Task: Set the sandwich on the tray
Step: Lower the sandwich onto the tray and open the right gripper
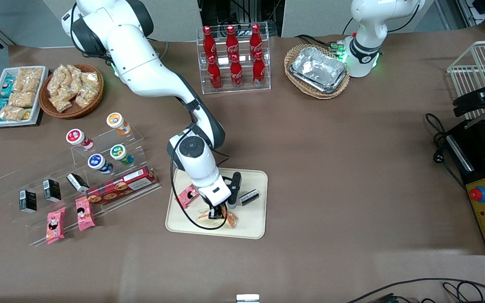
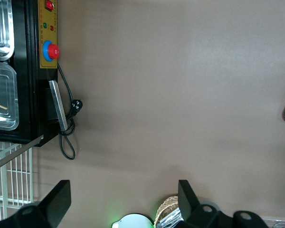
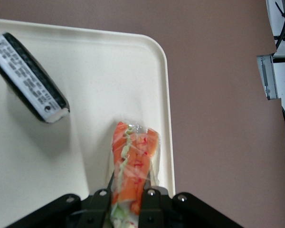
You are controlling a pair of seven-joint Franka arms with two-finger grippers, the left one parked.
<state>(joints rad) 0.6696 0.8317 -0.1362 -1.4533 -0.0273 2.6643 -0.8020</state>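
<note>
The right arm's pincer [image 1: 217,213] was down over the large flat cream-beige rectangular tray [image 1: 254,226], which lay on the brown worktop [image 1: 343,168] near the middle of it. Its two fingers were pinching the clear-wrapped wedge of white bread with orange-red filling, the sandwich [image 3: 132,166], one finger on each flat side, as the wrist view showed. The sandwich stood on edge with its orange and green filling face upward, over the tray's surface close to the rim [image 3: 167,118]; whether its lower edge touched the tray could not be told. In the front view the sandwich [image 1: 230,219] showed just beneath the pincer, at the part of the tray closest to the camera.

Two other things lay on the tray. A small black packet with a white printed label [image 1: 249,197] rested flat, farther from the front camera than the sandwich and apart from it. A pink snack packet with a cartoon face [image 1: 187,195] lay tilted at the tray's edge toward the working arm's end of the worktop, partly covered by the arm.

A long red cookie box [image 1: 121,186] sat on a clear acrylic stepped stand [image 1: 57,176], toward the working arm's end.
</note>
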